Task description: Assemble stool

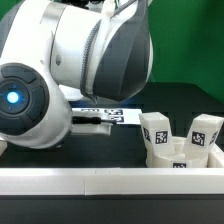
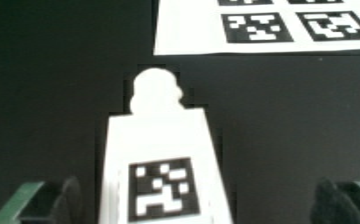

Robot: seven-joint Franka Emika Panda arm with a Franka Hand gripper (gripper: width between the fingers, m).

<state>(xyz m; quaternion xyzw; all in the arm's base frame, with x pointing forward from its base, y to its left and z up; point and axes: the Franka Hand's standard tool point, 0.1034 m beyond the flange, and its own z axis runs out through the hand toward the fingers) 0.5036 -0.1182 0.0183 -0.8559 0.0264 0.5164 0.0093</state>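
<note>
In the wrist view a white stool leg (image 2: 159, 150) with a black-and-white tag lies on the black table, its narrow knobbed end pointing toward the marker board (image 2: 275, 25). My gripper (image 2: 195, 200) is open around the leg's tagged end. The two fingers stand wide apart and neither touches it. The leg lies nearer one finger (image 2: 35, 200) than the other. In the exterior view two more tagged legs (image 1: 155, 135) (image 1: 203, 133) (image 1: 180, 163) stand grouped at the right. The arm's body hides the gripper there. The round seat disc shows among the standing legs.
The long white border rail (image 1: 110, 180) runs across the front of the exterior view. The marker board (image 1: 110, 115) lies flat on the black table behind it. The arm's large white and grey body (image 1: 80, 60) fills the upper left of that view.
</note>
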